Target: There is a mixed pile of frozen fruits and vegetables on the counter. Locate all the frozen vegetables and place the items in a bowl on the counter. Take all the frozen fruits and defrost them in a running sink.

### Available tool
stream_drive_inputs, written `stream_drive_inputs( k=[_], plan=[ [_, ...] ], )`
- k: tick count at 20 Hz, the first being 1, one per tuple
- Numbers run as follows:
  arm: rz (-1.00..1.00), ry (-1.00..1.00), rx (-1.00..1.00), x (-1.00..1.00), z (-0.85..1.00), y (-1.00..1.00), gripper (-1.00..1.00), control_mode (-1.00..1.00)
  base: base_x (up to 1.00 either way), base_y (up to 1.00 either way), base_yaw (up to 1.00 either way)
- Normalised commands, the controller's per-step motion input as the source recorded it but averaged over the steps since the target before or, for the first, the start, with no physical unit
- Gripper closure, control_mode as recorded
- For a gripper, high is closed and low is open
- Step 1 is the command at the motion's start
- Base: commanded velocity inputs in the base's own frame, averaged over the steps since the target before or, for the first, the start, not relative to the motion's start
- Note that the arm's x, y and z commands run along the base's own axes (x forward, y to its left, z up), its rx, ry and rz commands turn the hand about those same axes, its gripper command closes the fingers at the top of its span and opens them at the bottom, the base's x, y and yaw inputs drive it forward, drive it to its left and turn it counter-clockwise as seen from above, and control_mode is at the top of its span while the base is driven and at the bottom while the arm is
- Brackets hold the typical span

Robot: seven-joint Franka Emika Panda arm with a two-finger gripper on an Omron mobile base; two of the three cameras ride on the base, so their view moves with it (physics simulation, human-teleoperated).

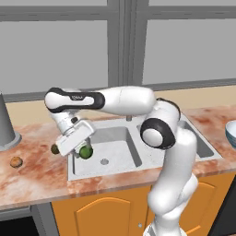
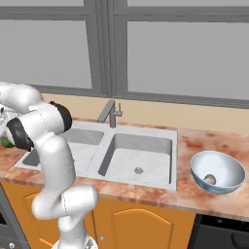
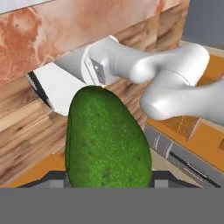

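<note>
Left base view, fingers (image 1: pixel 83 148) clamped on a dark green piece (image 1: pixel 85 151) over the sink (image 1: pixel 115 147) left basin's edge, orange-tan ball (image 1: pixel 16 162) on the table (image 1: pixel 37 173), right base view, mushroom (image 2: pixel 210 179) inside the bowl (image 2: pixel 216 171), hand view, green piece close between the fingertips.

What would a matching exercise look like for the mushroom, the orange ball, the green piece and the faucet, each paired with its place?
Things:
1. mushroom
2. orange ball
3. green piece
4. faucet

Places:
A. held in the gripper
B. behind the sink
C. on the counter, left of the sink
D. in the bowl

Pairs: 1-D, 2-C, 3-A, 4-B
</note>
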Motion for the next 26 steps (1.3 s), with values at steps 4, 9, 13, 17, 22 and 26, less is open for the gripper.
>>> stream_drive_inputs(
  k=[4,9,13,17,22,26],
  plan=[
    [0.04,-0.29,0.34,0.0,0.13,-0.8,1.0,-1.0,0.0,0.0,0.0],
    [0.01,-0.16,0.23,0.11,-0.04,-0.84,1.0,-1.0,0.0,0.0,0.0],
    [0.0,-0.05,0.21,0.07,0.02,-0.98,1.0,-1.0,0.0,0.0,0.0],
    [0.0,-0.14,0.15,0.0,0.23,-0.98,1.0,-1.0,0.0,0.0,0.0],
    [0.06,-0.16,0.08,0.0,0.22,-0.94,1.0,-1.0,0.0,0.0,0.0],
    [0.07,-0.2,0.08,0.0,0.14,-0.97,1.0,-1.0,0.0,0.0,0.0]
  ],
)
